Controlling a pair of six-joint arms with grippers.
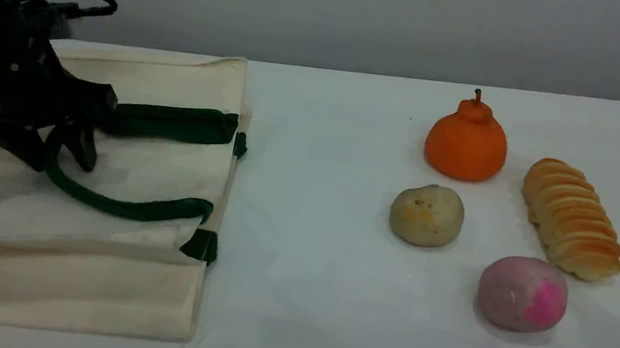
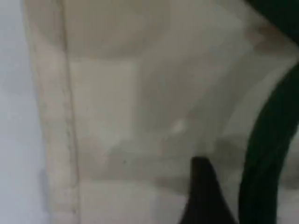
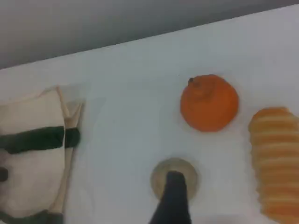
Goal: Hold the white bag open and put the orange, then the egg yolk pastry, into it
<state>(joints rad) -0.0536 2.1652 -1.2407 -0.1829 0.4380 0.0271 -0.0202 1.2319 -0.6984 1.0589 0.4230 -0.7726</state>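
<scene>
Left gripper (image 1: 60, 161) sits with jaws apart astride the dark green strap handle (image 1: 118, 207) of the flat cream canvas bag (image 1: 163, 76) at left, while the knobbed orange (image 1: 466, 143) and the speckled round egg yolk pastry (image 1: 426, 215) sit at right.

Cream canvas of the white bag (image 2: 140, 93) fills most of the blurred view, creased and shadowed. A stitched hem (image 2: 56, 121) runs down its left side, with a strip of pale worktop (image 2: 14, 116) beyond it. A dark green strap handle (image 2: 268, 149) curves down the right side. The left end effector (image 2: 204, 200) shows as one dark fingertip at the bottom, just beside the strap, over the canvas.
</scene>
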